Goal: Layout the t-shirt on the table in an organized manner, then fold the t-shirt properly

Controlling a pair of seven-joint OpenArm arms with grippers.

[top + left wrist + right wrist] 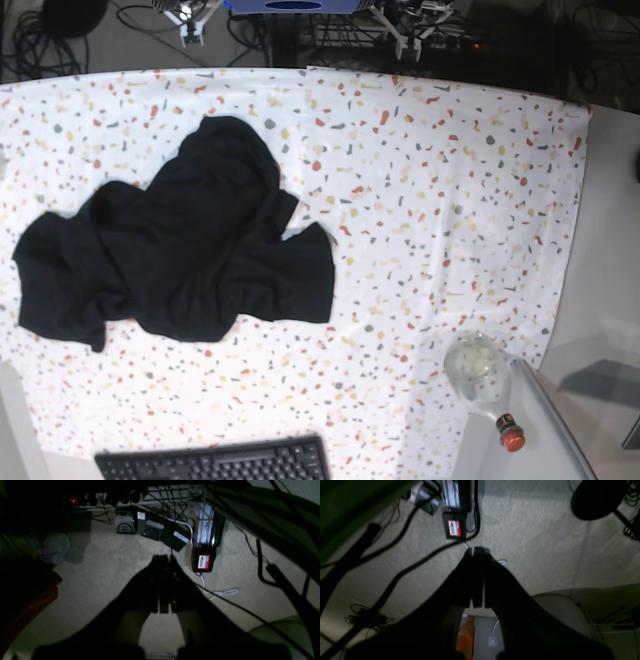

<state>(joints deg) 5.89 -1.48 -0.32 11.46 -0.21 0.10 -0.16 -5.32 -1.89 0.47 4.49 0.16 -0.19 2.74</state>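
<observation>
a black keyboard (213, 462) lies at the near edge of the base view, partly cut off by the frame. to its right, a clear round bottle (478, 370) lies tilted, with its red cap (511, 436) pointing toward the near edge. the wrist views look down on grey carpet floor (105, 567), dimly lit. on it sits a small black box with a red-and-white label (203, 561), beside a row of dark boxes with white tags (152, 530). a white cable (222, 592) loops nearby, and black cables (402, 572) cross the carpet.
</observation>
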